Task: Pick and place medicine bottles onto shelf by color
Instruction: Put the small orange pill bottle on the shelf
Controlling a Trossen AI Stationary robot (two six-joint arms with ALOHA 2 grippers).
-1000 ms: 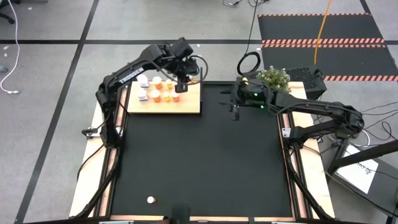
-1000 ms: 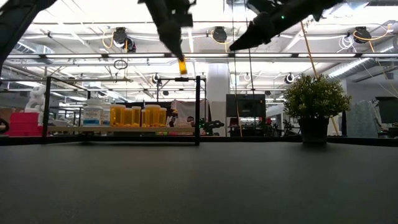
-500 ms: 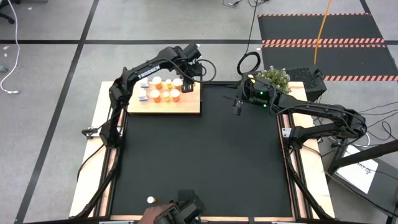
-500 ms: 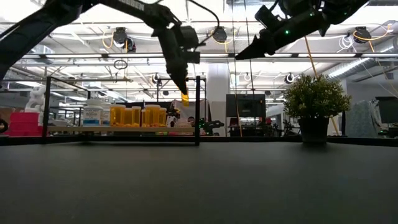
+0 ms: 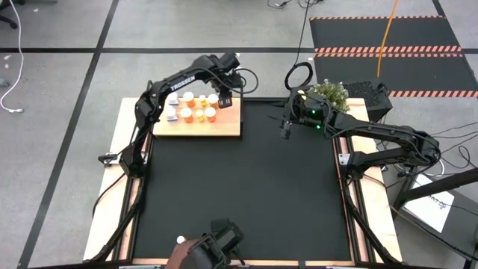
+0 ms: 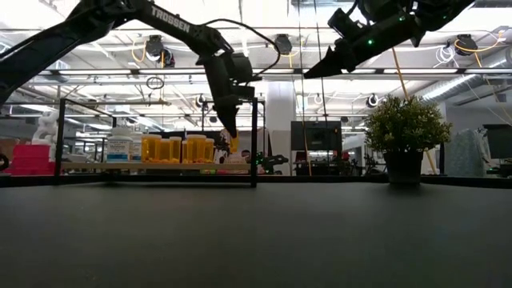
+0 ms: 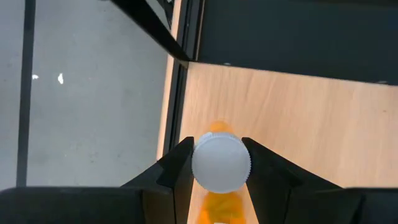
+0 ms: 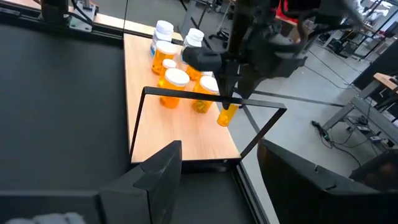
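Observation:
My left gripper (image 5: 225,101) is shut on an orange medicine bottle with a white cap (image 6: 233,145) above the far right corner of the shelf (image 5: 198,125), a light-wood board with black posts. Several orange bottles (image 5: 198,110) and white ones (image 5: 171,107) stand on the board's far half. One more bottle (image 5: 180,240) stands on the black mat near its front edge. My right gripper (image 5: 284,128) hangs open over the mat's far right part with nothing between its fingers (image 8: 163,167). My left gripper pinches the bottle's white cap (image 7: 202,163) between its two fingers, one on each side. The fingers come from above, pointing steeply down. The bottle hangs upright below them (image 8: 227,115), its orange body a little above the board.
A potted plant (image 5: 327,93) stands at the far right corner, close behind my right gripper. A person's hand with a dark object (image 5: 202,252) reaches in at the mat's near edge beside the lone bottle. The shelf's near half is bare wood.
My left gripper has come down with the bottle toward the shelf's far right corner, slowing in the last half second; the bottle stays upright. My right gripper has drawn back a little toward the far right. A person's hand has come in at the near edge.

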